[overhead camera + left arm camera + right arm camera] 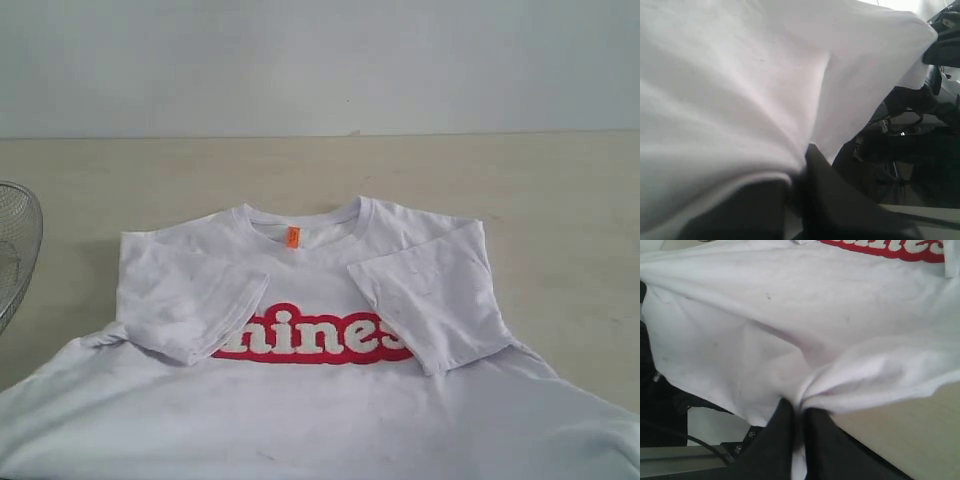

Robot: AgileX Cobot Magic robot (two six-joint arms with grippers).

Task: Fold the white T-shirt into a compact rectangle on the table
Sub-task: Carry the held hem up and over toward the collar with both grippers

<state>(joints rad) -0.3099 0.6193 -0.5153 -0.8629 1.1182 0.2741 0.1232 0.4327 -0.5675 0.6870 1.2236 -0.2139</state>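
Facing print-up — white T-shirt (320, 400), sleeves (190, 300) infolded

The lower hem of the white short-sleeved cotton T-shirt (320, 400) runs off the exterior view's bottom edge. Its folded-in sleeves (190, 300) cover both ends of the red bubble-letter chest print (310, 335), so you read only "hines". You cannot read the small orange neck tag (292, 237). The round metal wire-mesh basket (15, 250) is cut by the left edge. Pinched cloth buries the tips of the left tool (796, 182) and the right tool (800, 415); the left wrist view is blurred.
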